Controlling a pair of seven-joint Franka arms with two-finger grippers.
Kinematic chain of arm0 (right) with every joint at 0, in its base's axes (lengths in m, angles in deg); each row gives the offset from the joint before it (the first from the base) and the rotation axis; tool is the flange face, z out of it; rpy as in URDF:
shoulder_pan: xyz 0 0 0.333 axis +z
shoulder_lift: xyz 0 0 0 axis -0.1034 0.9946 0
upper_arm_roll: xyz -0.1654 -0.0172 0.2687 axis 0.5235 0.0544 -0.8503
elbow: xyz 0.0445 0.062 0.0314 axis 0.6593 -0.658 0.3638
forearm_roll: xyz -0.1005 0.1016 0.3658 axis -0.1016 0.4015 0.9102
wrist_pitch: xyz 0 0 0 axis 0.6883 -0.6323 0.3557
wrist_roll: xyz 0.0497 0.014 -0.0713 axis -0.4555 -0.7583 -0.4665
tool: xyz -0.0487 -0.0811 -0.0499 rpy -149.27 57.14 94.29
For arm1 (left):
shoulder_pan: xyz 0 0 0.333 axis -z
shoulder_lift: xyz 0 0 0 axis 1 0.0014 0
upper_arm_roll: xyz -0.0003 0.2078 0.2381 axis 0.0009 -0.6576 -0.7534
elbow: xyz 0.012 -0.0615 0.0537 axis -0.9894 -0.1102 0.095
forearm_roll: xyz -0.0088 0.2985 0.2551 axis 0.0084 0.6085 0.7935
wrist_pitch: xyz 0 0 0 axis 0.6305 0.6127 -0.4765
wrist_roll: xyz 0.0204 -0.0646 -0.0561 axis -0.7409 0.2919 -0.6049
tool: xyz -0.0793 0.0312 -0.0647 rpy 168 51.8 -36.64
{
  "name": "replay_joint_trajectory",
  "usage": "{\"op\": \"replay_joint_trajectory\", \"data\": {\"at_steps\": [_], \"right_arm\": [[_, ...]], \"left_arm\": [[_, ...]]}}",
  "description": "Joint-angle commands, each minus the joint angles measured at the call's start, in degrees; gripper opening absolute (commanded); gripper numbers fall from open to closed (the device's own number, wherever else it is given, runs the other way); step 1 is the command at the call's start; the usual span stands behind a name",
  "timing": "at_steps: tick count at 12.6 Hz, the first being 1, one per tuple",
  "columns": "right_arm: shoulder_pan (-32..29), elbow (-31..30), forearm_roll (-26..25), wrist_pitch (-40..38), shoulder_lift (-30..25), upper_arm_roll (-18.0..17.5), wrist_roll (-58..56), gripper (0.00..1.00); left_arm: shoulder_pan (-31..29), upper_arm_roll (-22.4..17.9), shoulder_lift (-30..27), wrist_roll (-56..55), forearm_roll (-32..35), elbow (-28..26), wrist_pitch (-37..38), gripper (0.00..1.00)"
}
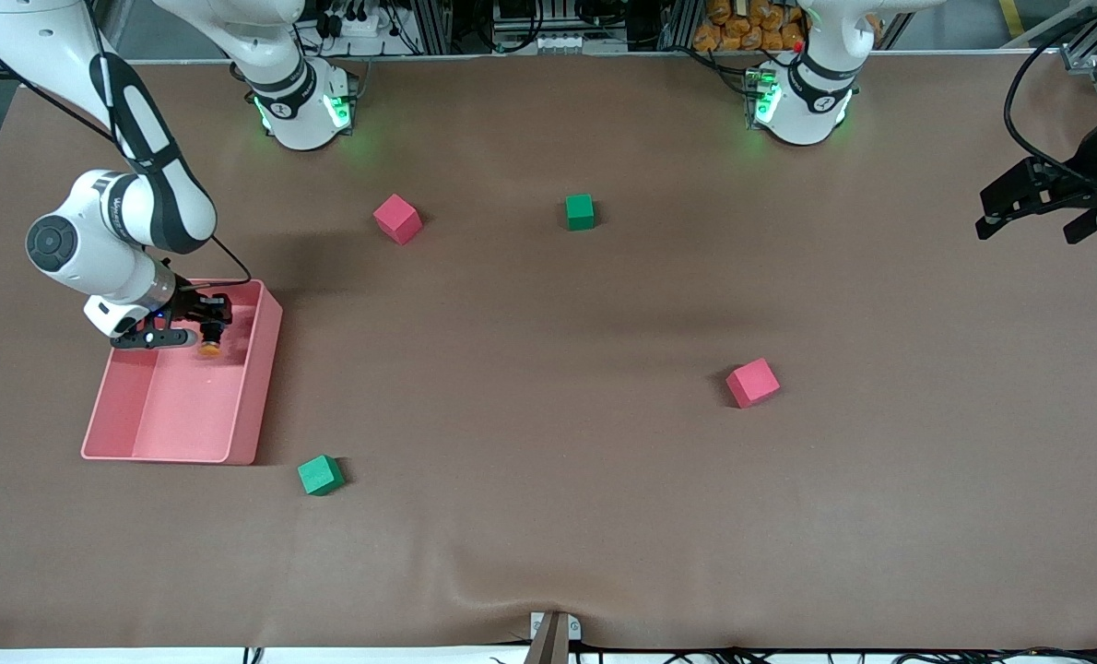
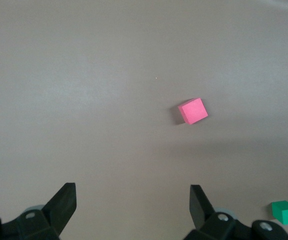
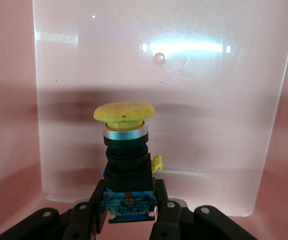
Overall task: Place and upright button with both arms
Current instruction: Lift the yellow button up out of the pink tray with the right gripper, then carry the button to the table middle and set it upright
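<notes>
My right gripper is shut on the button and holds it over the inside of the pink tray, cap pointing down toward the tray floor. In the right wrist view the button shows a round yellow-orange cap, a silver ring and a black body, with my right gripper closed on its blue base. My left gripper is open and empty, up in the air at the left arm's end of the table; in its own view my left gripper has its jaws wide apart.
Two pink cubes and two green cubes lie loose on the brown table. One pink cube and a green cube show in the left wrist view.
</notes>
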Motion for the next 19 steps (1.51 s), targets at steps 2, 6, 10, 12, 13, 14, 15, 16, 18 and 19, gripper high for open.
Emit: {"op": "replay_joint_trajectory", "data": {"at_steps": [2, 6, 10, 12, 13, 14, 15, 16, 18, 19], "right_arm": [[-0.23, -0.45, -0.95, -0.52, -2.29, -0.18, -1.17, 0.00], [1.61, 0.16, -0.95, -2.54, -5.10, -0.45, -0.82, 0.00], [1.88, 3.75, -0.95, -9.48, -6.25, -0.45, -0.82, 0.00], [2.05, 6.04, -0.95, -13.85, -7.47, -0.62, -1.35, 0.00], [2.40, 7.35, -0.95, -17.62, -9.31, -1.06, -1.52, 0.00], [3.80, 9.11, -0.86, -21.84, -11.50, -1.84, -1.26, 0.00], [5.73, 11.65, -0.86, -25.97, -12.91, -2.11, -0.91, 0.00], [7.49, 14.46, -0.60, -29.67, -13.45, -2.20, -1.26, 0.00], [12.83, 20.17, -0.07, -35.48, -13.63, -2.64, -1.26, 0.01], [16.78, 22.29, -0.07, -36.37, -13.28, -2.56, -0.56, 0.01]], "left_arm": [[-0.44, 0.23, 0.54, 1.45, -0.89, 0.86, -0.07, 1.00], [-0.44, 0.23, 0.63, 1.36, -0.89, 0.86, -0.07, 1.00], [-0.53, 0.23, 0.54, 1.36, -0.89, 0.86, -0.07, 1.00], [-0.44, 0.23, 0.63, 1.36, -0.89, 0.86, -0.07, 1.00], [-0.53, 0.23, 0.63, 1.45, -0.89, 0.86, -0.07, 1.00], [-0.44, 0.23, 0.63, 1.36, -0.89, 0.86, -0.07, 1.00], [-0.44, 0.23, 0.63, 1.36, -0.89, 0.86, -0.07, 1.00], [-0.44, 0.23, 0.63, 1.36, -0.89, 0.86, -0.07, 1.00], [-0.44, 0.23, 0.80, 1.36, -0.89, 0.86, -0.07, 1.00], [-0.44, 0.23, 0.80, 1.36, -0.89, 0.86, -0.07, 1.00]]}}
